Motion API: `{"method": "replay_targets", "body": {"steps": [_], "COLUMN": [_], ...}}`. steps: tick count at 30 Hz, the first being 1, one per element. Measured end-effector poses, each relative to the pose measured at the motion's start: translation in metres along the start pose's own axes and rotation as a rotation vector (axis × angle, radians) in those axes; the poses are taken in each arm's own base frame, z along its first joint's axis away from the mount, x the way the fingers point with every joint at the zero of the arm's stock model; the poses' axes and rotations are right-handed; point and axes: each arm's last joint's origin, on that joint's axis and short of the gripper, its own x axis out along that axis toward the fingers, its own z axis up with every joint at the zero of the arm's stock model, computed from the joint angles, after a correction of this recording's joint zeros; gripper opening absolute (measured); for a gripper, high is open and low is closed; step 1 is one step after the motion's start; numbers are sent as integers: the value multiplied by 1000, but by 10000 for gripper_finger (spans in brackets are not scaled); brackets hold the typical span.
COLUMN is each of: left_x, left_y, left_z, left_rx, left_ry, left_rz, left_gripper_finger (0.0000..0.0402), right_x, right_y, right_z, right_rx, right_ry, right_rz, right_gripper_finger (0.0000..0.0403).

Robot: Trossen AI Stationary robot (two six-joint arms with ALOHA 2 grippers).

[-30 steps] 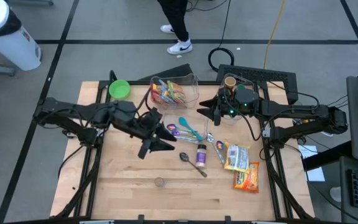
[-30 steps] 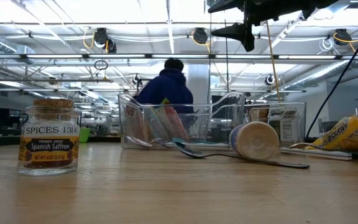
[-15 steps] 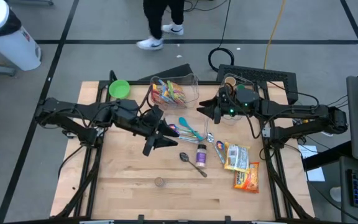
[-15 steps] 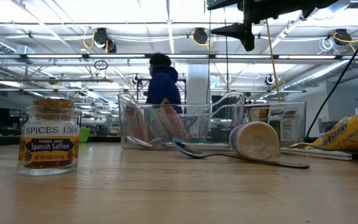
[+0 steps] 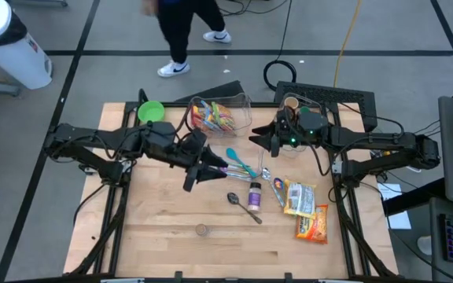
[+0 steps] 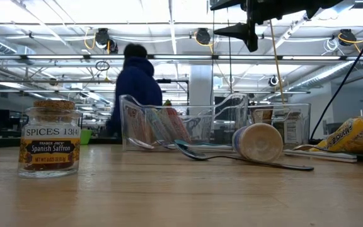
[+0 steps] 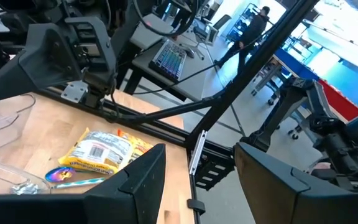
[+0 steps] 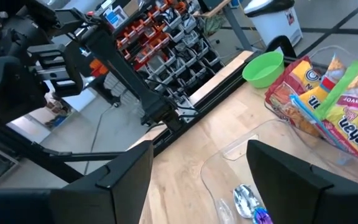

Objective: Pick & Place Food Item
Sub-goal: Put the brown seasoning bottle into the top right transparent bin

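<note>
Food packets are the thing to go for, I reckon: two yellow-orange snack packets (image 5: 301, 198) lie flat on the worktop (image 5: 163, 236) toward the right side, one just beside the other, past the toppled spice bottle (image 5: 254, 194) and the metal spoon (image 5: 242, 206). The left claw (image 5: 199, 171) hangs above the middle of the worktop, fingers spread with nothing between them, and its wrist camera already has a packet in sight. The right claw (image 5: 264, 140) waits up by the clear bin (image 5: 220, 115) of packets, also spread and empty.

My guess is this is the reach-in step. To do it well, I'd carry the left claw over the teal and purple spoons (image 5: 238, 163) and the bottle rather than through them, line the fingers up across the nearer packet's short side, then drop straight down. Flat crinkly bags slip easily, so catching an edge looks safer than pressing on the middle.
</note>
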Motion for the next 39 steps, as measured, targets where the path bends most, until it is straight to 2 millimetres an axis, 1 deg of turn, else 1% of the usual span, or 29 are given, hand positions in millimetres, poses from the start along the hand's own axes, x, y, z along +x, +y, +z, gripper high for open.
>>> {"method": "replay_targets", "body": {"steps": [5, 9, 33, 39], "left_x": [0, 0, 0, 0], "left_y": [0, 0, -1, -2], "left_z": [0, 0, 0, -1], "left_rx": [0, 0, 5, 51], "left_ry": [0, 0, -4, 28], "left_rz": [0, 0, -4, -59], "left_gripper_finger": [200, 200, 200, 200], "right_x": [0, 0, 0, 0], "right_y": [0, 0, -1, -1], "right_z": [0, 0, 0, 0], "right_rx": [42, 12, -12, -12], "right_ry": [0, 0, -3, -3], "right_rz": [0, 0, -4, -4], "right_gripper_finger": [254, 254, 254, 254]}}
